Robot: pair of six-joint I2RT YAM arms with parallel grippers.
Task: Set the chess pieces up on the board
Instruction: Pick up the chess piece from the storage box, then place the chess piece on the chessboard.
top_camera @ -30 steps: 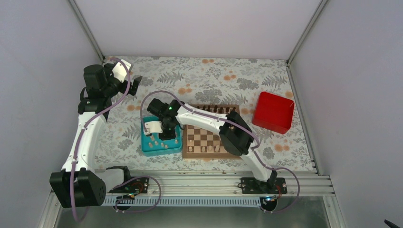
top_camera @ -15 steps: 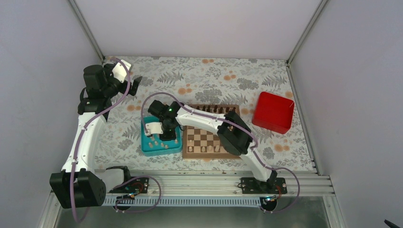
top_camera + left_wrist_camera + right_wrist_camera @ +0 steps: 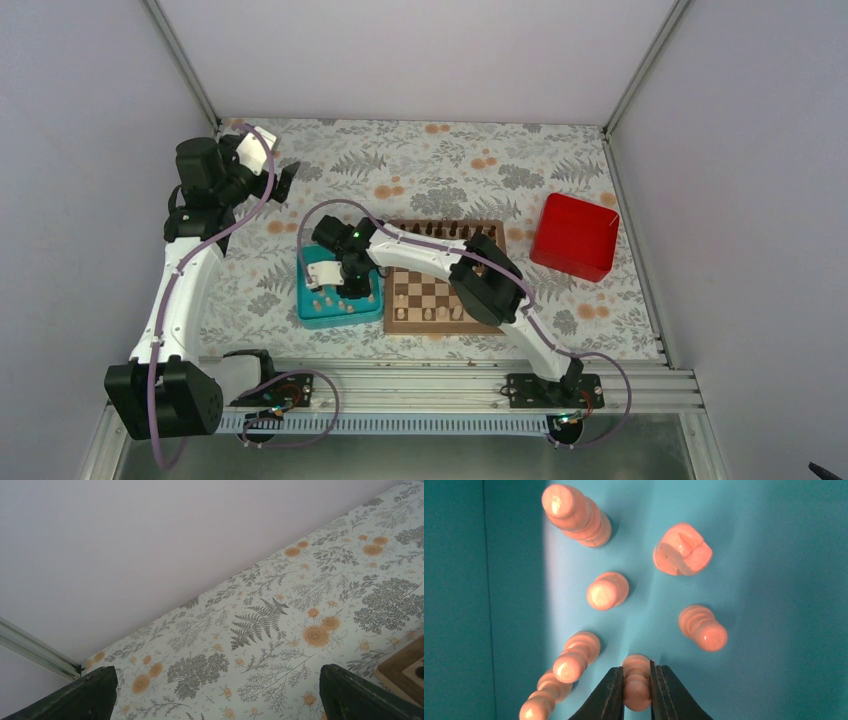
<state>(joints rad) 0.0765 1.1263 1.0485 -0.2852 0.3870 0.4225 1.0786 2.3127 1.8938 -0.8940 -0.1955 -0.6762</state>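
The board [image 3: 425, 300] lies mid-table with dark pieces along its far row and a few pale chess pieces [image 3: 441, 314] on its near rows. More pale chess pieces [image 3: 608, 590] stand in the teal tray [image 3: 312, 318] left of the board. My right gripper [image 3: 637, 692] reaches down into the tray and is shut on one pale piece [image 3: 637, 666], which stands on the tray floor. From above the right gripper [image 3: 345, 290] is over the tray's right part. My left gripper [image 3: 215, 700] hangs open and empty above the floral cloth at the far left.
A red square box [image 3: 574, 236] stands right of the board. The teal tray's wall [image 3: 454, 600] rises close on the near side of my right gripper. Several pale pieces crowd round the held one. The board's corner [image 3: 407, 672] shows in the left wrist view.
My right gripper has lowered further into the teal tray, and the right arm's elbow has shifted a little left. The left arm has not moved.
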